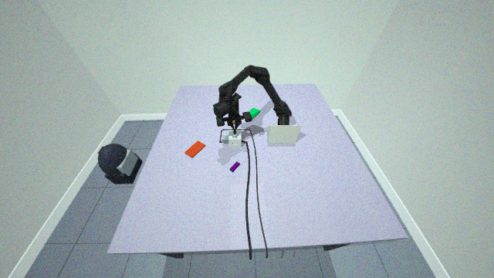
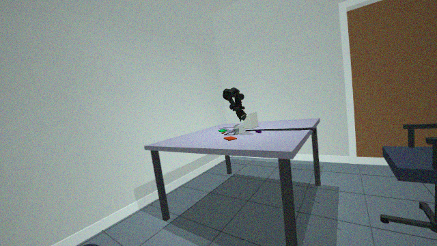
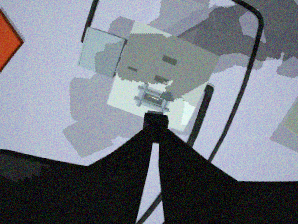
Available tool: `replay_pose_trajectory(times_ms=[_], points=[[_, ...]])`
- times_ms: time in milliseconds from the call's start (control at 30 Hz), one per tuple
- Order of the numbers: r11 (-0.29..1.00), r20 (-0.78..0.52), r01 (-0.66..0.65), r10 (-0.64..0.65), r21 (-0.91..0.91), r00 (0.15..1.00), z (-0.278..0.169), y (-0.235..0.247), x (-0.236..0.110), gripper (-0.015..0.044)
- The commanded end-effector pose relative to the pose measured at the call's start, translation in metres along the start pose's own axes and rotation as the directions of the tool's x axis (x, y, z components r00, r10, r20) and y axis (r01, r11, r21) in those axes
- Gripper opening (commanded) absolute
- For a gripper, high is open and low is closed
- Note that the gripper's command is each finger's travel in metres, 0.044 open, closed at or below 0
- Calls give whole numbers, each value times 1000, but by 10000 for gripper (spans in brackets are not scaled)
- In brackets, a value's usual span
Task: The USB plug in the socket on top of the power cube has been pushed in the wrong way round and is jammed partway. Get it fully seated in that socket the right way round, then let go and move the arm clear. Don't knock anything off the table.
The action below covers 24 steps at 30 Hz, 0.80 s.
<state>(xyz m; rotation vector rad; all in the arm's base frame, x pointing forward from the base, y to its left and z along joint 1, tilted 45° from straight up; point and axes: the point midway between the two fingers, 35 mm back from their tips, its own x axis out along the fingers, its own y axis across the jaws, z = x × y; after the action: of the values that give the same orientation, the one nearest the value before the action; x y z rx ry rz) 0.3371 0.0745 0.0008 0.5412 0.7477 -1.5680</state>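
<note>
We have the gripper (image 3: 156, 121) nearly closed, clamped on the USB plug (image 3: 156, 117), a small dark body pinched at the fingertips. In the wrist view the plug hangs above the power cube (image 3: 160, 79), apparently lifted out of the socket and not seated; contact between plug tip and cube top is too small to tell.

Key relation: the cube's top face lies straight ahead of the fingertips, and the socket (image 3: 152, 98), the pale slotted fitting on that face, sits just beyond the plug's tip. The slots on the cube top run diagonally in the wrist view, so the cube looks rotated relative to the finger line. We judge the coming move depends on matching the plug's wide axis to the socket's long axis, flipped the right way, before going down. Plug orientation itself is not readable at this size.

Top view: the gripper (image 1: 234, 124) is directly over the cube (image 1: 235, 138) mid-tabletop (image 1: 309, 185). The black cable (image 1: 248, 185) loops round the cube and trails off the near edge. Orange block (image 1: 194, 149), purple block (image 1: 235, 166) and green block (image 1: 254, 112) lie apart from the cube; white box (image 1: 283, 134) is near on the right.

Risk as we see it: cable drag twisting the plug during descent.
</note>
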Motion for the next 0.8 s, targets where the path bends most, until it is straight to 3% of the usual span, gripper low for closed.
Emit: replay_pose_trajectory(times_ms=[0, 767], points=[[996, 0, 1, -1, 91, 1000, 0, 0, 0, 0], [988, 1, 0, 0, 156, 1000, 0, 0, 1, 0]])
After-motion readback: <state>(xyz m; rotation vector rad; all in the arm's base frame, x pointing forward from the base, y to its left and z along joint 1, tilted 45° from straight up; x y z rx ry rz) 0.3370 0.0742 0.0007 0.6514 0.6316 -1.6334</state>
